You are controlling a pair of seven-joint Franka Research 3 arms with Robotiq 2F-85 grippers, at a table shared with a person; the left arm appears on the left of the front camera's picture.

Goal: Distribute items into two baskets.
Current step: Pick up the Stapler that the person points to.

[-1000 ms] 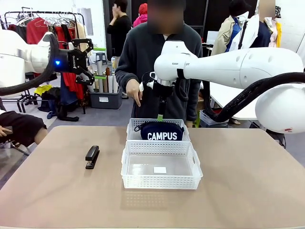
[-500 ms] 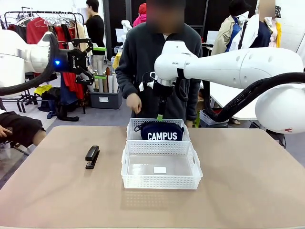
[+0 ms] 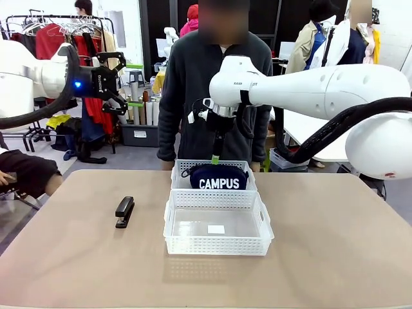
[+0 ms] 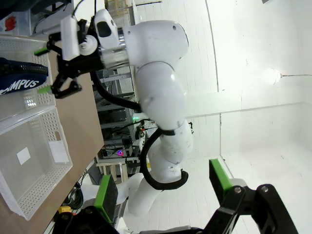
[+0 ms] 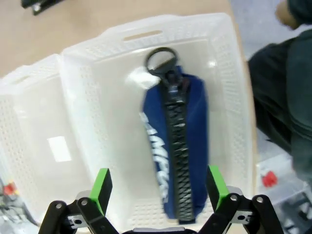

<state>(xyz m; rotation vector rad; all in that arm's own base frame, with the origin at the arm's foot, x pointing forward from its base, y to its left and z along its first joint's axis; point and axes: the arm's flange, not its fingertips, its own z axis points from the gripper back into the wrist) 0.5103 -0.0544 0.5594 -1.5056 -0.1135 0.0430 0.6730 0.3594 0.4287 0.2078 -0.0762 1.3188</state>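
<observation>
Tan table [image 3: 335, 244], clothes rack [image 3: 48, 38] behind

We find the near basket [image 3: 217, 245] open from above. The far basket [image 3: 182, 168], close behind it, is largely taken up by the pouch [image 3: 219, 178], and our right gripper [image 3: 215, 156] hangs just over that with its jaws spread. The stapler [image 3: 124, 212] lies alone at the left of the surface [image 3: 335, 244], with bare room all around it. Our left gripper [image 3: 121, 84] sits high and well clear. A person [image 3: 212, 77] blocks the far edge.
</observation>
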